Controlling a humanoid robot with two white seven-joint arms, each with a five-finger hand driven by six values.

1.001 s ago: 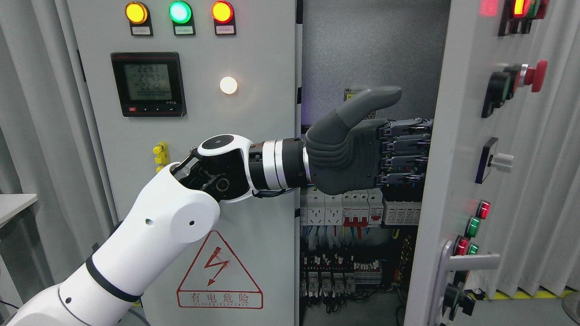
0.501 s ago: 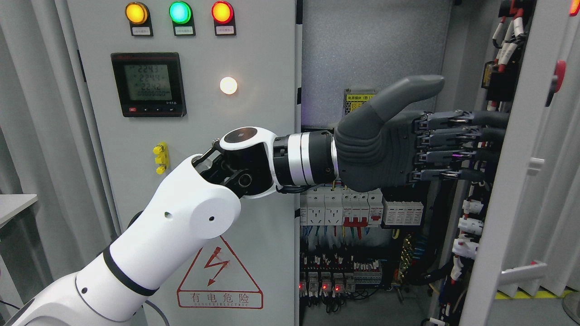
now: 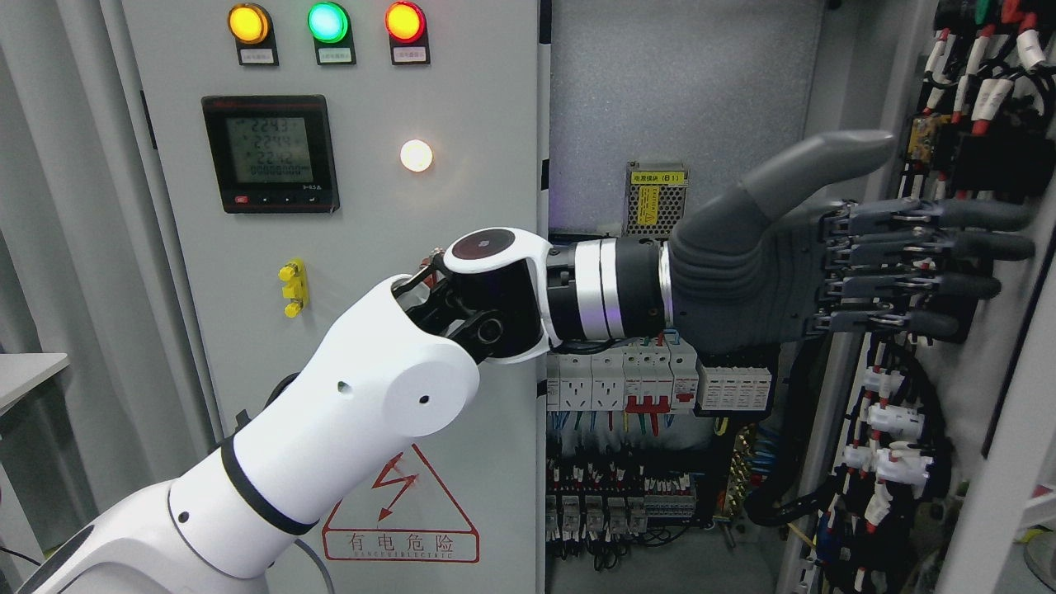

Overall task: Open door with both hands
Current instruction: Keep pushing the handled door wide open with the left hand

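Door (image 3: 973,346) swung wider, left robot hand (image 3: 825,264) flat against it

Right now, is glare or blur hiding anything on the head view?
Head view: the round white lamp blooms to a blank disc; the black meter screen is readable but soft; the dark grey left hand looks sharp; the open door's wiring blurs toward the right edge.

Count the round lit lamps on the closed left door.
4. Across the top: a yellow lamp, a green lamp and a red lamp. Lower down, a white lamp right of the meter. None looks hidden.
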